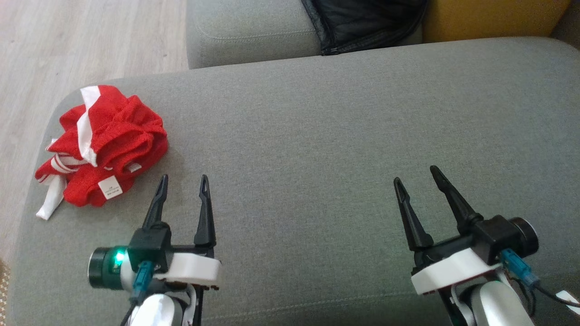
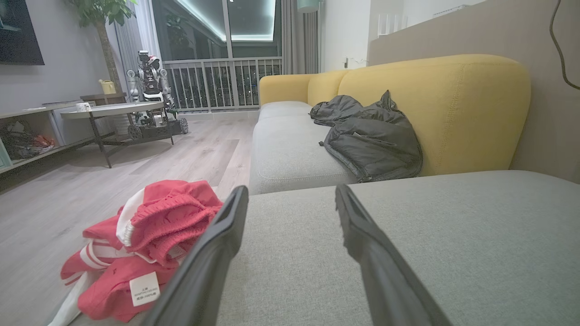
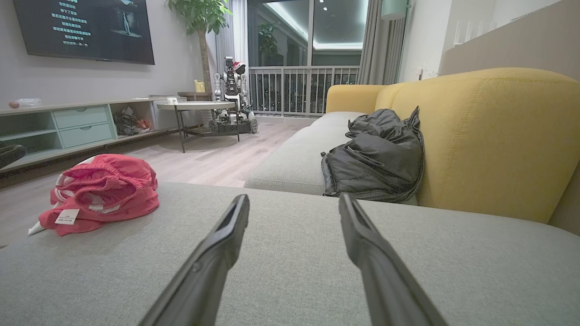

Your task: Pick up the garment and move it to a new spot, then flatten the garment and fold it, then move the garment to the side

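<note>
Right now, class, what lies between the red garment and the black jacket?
Bare grey cushion separates the red garment from the black jacket; the head view shows this.

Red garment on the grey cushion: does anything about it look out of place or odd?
The red garment lies crumpled in a heap near the grey cushion's left edge, with its white label exposed and a white strip trailing toward the edge. Nothing looks spilled or damaged.
</note>
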`<state>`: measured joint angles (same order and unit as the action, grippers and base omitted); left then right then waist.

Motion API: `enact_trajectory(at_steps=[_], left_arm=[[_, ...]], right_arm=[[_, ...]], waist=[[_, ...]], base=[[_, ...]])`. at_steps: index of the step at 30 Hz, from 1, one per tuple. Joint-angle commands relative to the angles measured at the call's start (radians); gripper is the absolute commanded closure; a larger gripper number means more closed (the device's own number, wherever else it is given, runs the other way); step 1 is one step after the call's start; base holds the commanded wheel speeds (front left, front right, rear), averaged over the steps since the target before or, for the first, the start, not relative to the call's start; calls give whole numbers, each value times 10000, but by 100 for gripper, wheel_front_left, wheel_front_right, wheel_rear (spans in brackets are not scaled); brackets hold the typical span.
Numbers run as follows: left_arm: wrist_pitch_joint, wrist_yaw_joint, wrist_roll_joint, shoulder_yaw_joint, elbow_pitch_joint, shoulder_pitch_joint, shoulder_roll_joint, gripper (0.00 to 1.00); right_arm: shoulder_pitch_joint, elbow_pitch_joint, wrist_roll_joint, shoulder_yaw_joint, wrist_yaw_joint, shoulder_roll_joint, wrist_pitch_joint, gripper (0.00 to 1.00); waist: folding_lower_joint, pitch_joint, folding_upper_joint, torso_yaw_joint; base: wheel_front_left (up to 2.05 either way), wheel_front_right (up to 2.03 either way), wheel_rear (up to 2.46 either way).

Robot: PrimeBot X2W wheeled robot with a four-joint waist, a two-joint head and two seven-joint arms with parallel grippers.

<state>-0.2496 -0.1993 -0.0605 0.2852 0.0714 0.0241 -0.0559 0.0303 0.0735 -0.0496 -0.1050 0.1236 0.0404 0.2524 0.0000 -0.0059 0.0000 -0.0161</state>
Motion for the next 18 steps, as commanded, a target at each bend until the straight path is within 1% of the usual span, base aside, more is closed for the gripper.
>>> enact_trajectory(at_steps=[1,13,18], left_arm=[[-122,-15,76,-285,-264,434,1,0],[-122,234,-136,-432,189,455,40,0],[-122,249,-266,-531,261,440,49,0]], right_arm=[[411,-341,64,-239,71,99,93,0],[438,-5,-6,-246,71,99,93,0],[420,45,11,-327,71,99,93,0]], waist=[[0,5,0,10],[0,23,0,52],[0,17,0,212]], base=[[0,0,0],[0,0,0],[0,0,0]])
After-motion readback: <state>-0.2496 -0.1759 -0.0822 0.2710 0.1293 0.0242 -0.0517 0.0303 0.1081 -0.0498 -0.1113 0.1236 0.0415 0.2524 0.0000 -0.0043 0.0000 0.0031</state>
